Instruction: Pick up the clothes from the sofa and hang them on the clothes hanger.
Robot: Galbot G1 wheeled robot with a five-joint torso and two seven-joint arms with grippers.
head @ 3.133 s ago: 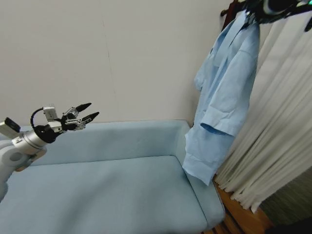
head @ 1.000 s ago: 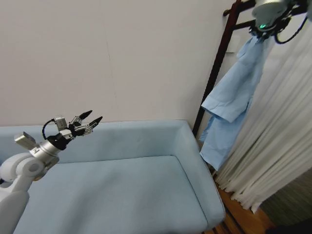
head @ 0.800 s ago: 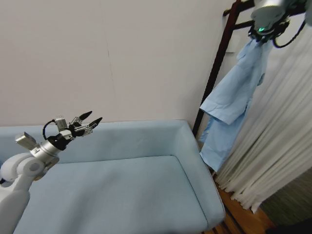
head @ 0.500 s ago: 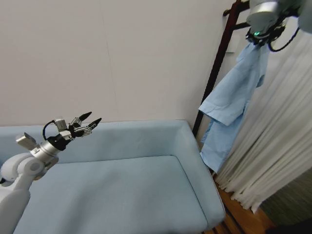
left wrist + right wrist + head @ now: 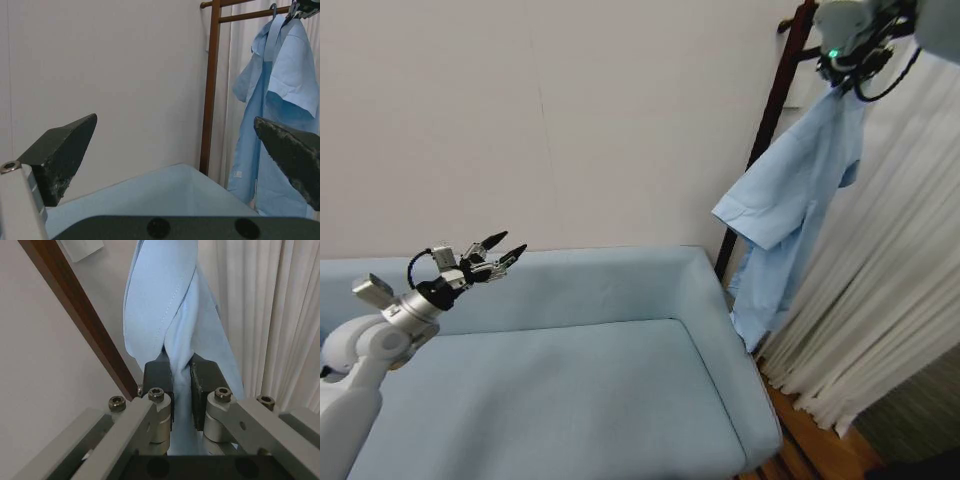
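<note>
One shirt (image 5: 790, 200) dangles at one o'clock, collar pinched in the right gripper (image 5: 845, 72) beside the rack (image 5: 768, 115). Best to seat that collar over the bar before letting go. Left gripper (image 5: 492, 252), spread wide, hovers at nine o'clock above the sofa (image 5: 570, 400).

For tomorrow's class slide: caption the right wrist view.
Right gripper shut on light blue shirt beside wooden hanger pole.

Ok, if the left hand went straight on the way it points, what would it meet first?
Nothing near: the left hand, open, points over the sofa toward the wall just beside the wooden rack post. Probably wall first; depth is unclear.
</note>
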